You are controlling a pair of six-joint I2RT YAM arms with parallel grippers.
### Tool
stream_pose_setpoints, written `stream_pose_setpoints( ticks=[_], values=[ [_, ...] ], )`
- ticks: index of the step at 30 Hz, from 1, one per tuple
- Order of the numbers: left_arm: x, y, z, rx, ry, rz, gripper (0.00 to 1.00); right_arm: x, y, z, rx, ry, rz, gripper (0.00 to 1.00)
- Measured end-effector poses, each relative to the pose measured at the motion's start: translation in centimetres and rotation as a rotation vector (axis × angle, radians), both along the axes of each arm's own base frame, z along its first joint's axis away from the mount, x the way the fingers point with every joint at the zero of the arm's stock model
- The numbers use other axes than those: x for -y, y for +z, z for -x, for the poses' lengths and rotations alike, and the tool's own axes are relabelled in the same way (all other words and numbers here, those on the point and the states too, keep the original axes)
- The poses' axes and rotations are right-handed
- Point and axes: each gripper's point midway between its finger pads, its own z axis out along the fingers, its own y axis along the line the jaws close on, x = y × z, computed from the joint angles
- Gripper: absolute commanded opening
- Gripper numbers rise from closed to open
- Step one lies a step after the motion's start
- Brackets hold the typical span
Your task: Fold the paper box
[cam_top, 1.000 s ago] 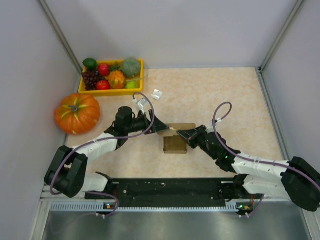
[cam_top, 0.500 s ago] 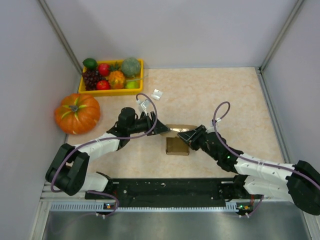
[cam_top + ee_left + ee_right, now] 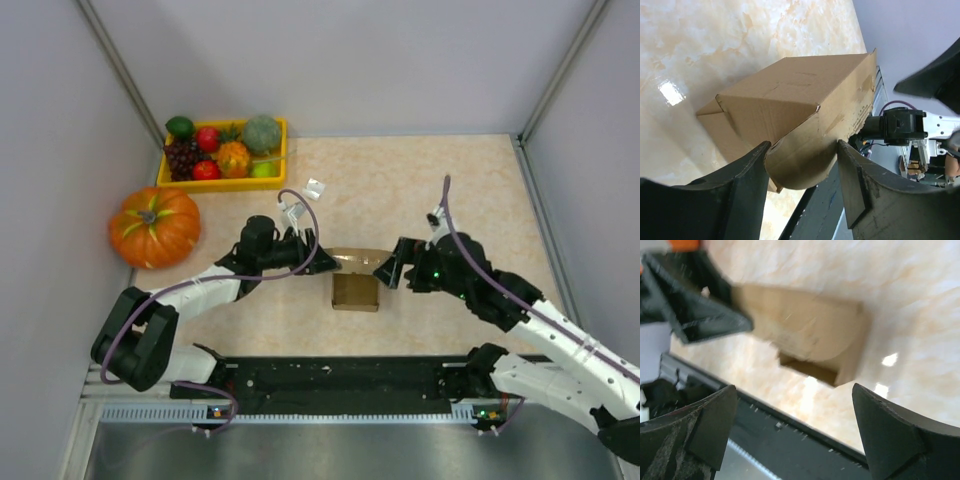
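The paper box (image 3: 354, 291) is a small brown cardboard cube standing mid-table, with a rounded top flap (image 3: 357, 256) lifted. In the left wrist view the paper box (image 3: 800, 95) fills the middle, and its curved flap (image 3: 801, 167) spans the gap and touches both fingers. My left gripper (image 3: 326, 262) (image 3: 802, 157) is closing on that flap from the left side. My right gripper (image 3: 391, 270) (image 3: 794, 390) stands wide open just to the right of the box, holding nothing. The right wrist view shows the box (image 3: 810, 335) blurred ahead, with the left gripper's finger (image 3: 705, 315) at its edge.
A yellow tray (image 3: 222, 184) of toy fruit sits at the back left, with an orange pumpkin (image 3: 155, 226) in front of it. A tiny white object (image 3: 314, 187) lies behind the box. The black base rail (image 3: 340, 375) runs along the near edge. Grey walls close in both sides.
The right gripper has let go of the flap, opened wide and drawn back to the right. The left gripper has partly closed on the flap's left end.
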Motion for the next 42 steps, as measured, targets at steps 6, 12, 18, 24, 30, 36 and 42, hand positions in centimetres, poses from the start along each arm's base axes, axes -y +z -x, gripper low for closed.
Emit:
stream_pose_setpoints(
  ticks=[6,12,18,24,30,36,42],
  values=[
    [0.3,1.1,-0.5,0.036,-0.011,0.000,0.61,5.3,2.1,-4.8,0.023,-0.096,0.093,0.91],
    [0.5,1.8,-0.8,0.055,-0.013,0.008,0.56,2.1,-0.7,-7.9,-0.118,0.096,0.085,0.86],
    [0.7,1.8,-0.7,0.055,-0.017,0.008,0.49,0.0,-1.8,-6.9,-0.187,0.213,0.011,0.71],
    [1.2,1.8,-0.1,0.056,-0.039,0.009,0.45,-0.9,-3.0,-5.8,-0.231,0.229,-0.057,0.70],
    [1.5,1.7,0.3,0.056,-0.049,0.008,0.41,-0.9,-4.1,-5.2,-0.280,0.200,-0.079,0.66],
    [1.8,1.6,0.4,0.060,-0.045,0.001,0.38,-1.0,-4.2,-5.1,-0.317,0.141,-0.125,0.60],
    [2.1,1.4,0.7,0.057,-0.044,-0.006,0.36,-1.0,-4.6,-4.6,-0.362,0.078,-0.187,0.59]
  ],
)
